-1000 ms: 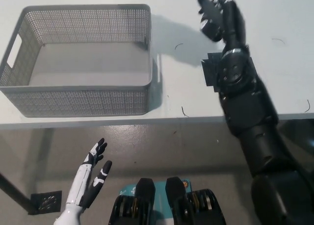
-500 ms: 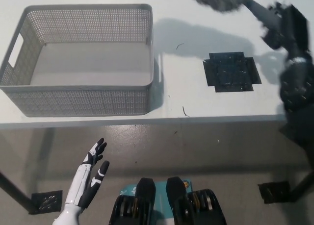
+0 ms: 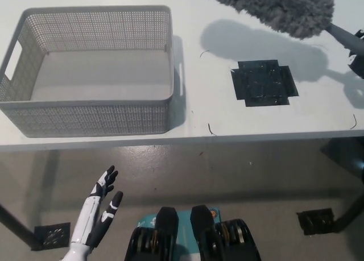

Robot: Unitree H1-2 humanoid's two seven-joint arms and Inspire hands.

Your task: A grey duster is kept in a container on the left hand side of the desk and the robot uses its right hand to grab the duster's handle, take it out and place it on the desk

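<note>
So the duster [image 3: 278, 9] is already out of the container [image 3: 96, 12]. It sits well to the right of it, toward the far right of the desk [image 3: 199, 110]. It's up in the air rather than lying down: its shadow falls on the desk apart from it, on the side nearer the desk's front edge. The fluffy grey head runs slanted, with its tip cut off by the top edge of the shot. The darker handle [image 3: 343, 37] pokes out of the end farthest from the container.

Handling-wise, I'd guess it weighs next to nothing. The head looks soft and squashy, so grabbing the fluff would just crush it and give no control. The handle looks stiff and thin, and that's the only sensible place to hold it. Being that light, it could roll or spring a bit when set down, so laying it flat seems the safe bet.

The handle leads straight into the black right hand [image 3: 359, 55], but only a sliver shows at the edge farthest from the container. I honestly can't tell how it's gripping.

The container itself is a grey mesh basket with a cut-out grip, and nothing in it that I can see. To its right, about under the duster's shadow, there's a black square patch [image 3: 264, 83] on the desk.

The white left hand [image 3: 100, 214] hangs idle below the container's near wall, off the desk, fingers spread and holding nothing.

No brands, labels or readable writing anywhere.
</note>
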